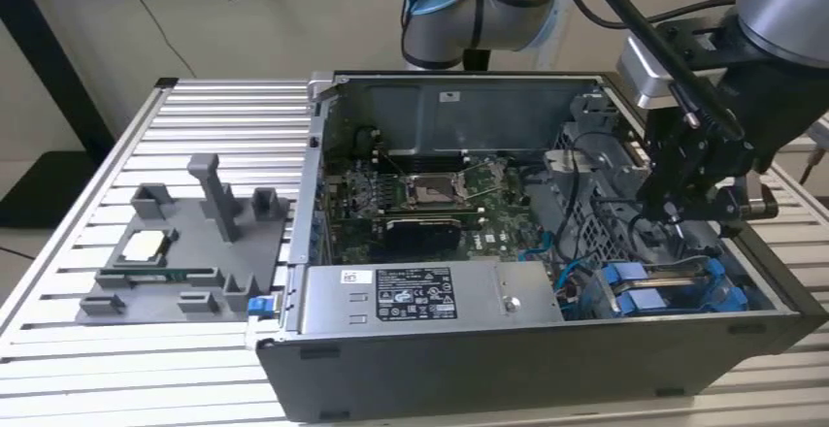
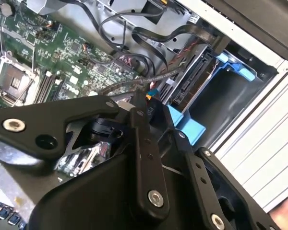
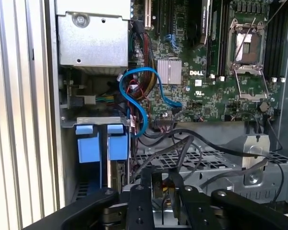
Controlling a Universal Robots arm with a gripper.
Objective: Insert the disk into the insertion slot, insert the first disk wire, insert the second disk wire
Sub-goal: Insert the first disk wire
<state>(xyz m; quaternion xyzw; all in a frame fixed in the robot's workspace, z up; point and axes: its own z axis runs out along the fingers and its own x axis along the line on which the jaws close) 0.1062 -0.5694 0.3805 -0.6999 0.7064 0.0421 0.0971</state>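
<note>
The disk [image 1: 667,286], silver-grey with bright blue rails, sits in the insertion slot [image 1: 589,221], a bay of the dark perforated drive cage at the case's front corner on the exterior view's right. Its blue tabs [image 3: 89,143] show in both wrist views, with one blue rail end [image 2: 187,125] just past the fingers. My gripper [image 1: 667,218] hangs inside the case just above the cage. The fingers [image 3: 151,191] stand close together on a small plug of a dark disk wire [image 2: 134,82] that trails off toward the board.
A grey power supply box [image 1: 414,296] with a white label lies along the case front. The motherboard [image 1: 428,189] with its square socket fills the middle. A blue cable [image 3: 139,100] and loose black cables loop over the cage. A grey fixture tray [image 1: 182,243] sits on the slatted table.
</note>
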